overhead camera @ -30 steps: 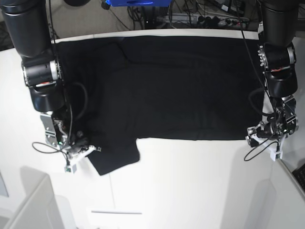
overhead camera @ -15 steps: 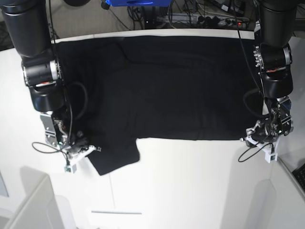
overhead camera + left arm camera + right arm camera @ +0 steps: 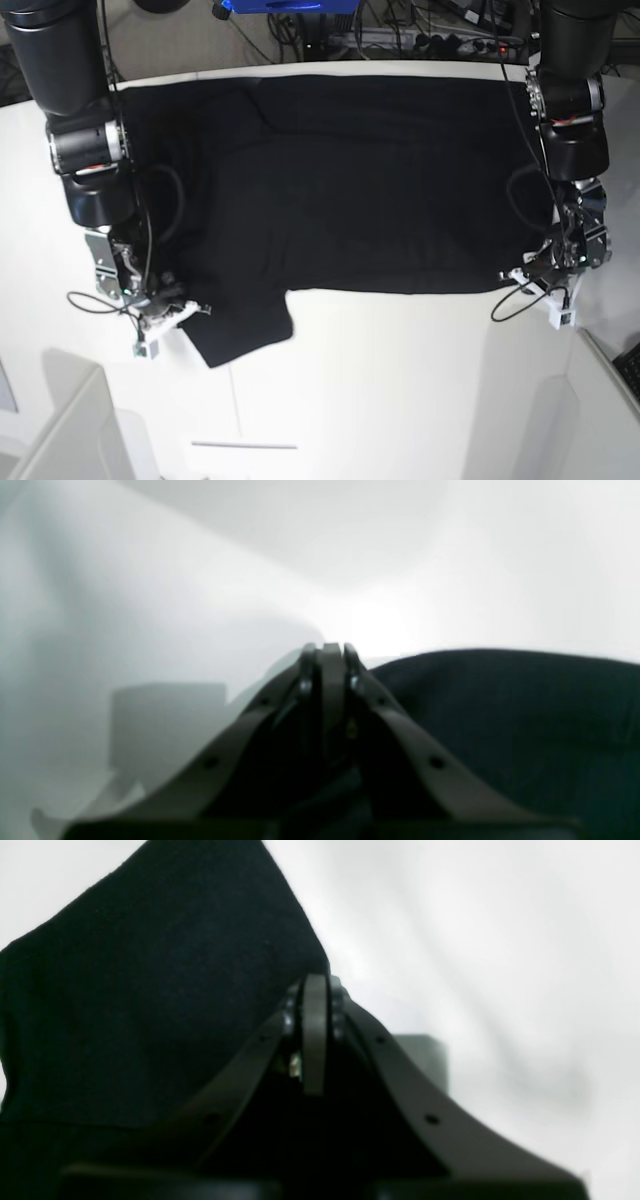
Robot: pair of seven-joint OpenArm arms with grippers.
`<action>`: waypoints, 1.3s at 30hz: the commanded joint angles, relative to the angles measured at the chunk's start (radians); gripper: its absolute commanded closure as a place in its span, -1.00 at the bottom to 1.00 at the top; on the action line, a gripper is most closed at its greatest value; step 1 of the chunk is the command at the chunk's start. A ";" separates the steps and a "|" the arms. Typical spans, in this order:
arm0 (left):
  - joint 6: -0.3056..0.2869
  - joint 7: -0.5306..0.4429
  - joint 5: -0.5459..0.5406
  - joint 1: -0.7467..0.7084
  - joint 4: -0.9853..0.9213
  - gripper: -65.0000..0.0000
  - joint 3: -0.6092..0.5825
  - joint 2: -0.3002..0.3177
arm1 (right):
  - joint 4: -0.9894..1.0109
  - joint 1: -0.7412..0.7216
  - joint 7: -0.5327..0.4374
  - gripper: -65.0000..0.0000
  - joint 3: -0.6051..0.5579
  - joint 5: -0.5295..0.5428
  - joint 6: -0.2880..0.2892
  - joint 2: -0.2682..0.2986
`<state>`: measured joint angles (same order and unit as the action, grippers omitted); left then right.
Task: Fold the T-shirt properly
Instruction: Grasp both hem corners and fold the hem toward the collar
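Both your claws, left [image 3: 522, 277] and right [image 3: 190, 312], pinch the soft, matte black cloth T-shirt [image 3: 350, 180], spread flat on the smooth white table [image 3: 380, 390].

You get even, bright overhead light in the base view, with soft grey shadows on the white table [image 3: 400, 400]. Both wrist views are blurred — fingers out of focus, white glare behind the left wrist's fingers.

A white table [image 3: 380, 400] is seen across the base view. Beyond its far edge, cables [image 3: 450, 35] and a blue object [image 3: 285, 5] are located.
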<state>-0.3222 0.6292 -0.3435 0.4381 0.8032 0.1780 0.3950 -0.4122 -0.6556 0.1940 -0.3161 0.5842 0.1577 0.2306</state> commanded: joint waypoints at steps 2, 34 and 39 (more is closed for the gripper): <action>-0.005 -0.013 -0.004 0.024 0.045 1.00 0.005 0.015 | -0.012 -0.013 0.023 1.00 0.004 -0.008 -0.011 0.020; -0.007 0.205 -0.006 -0.270 0.637 1.00 0.200 -0.049 | -0.630 0.274 0.209 1.00 0.226 -0.014 -0.016 0.112; -0.007 0.208 -0.006 -0.327 0.740 1.00 0.206 -0.054 | -0.726 0.326 0.255 1.00 0.226 -0.011 -0.016 0.115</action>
<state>-0.3271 0.8520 -0.3439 0.0921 1.5242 0.3782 0.3229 -1.1213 -0.3027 0.4690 -0.0963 0.5682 0.1390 0.3305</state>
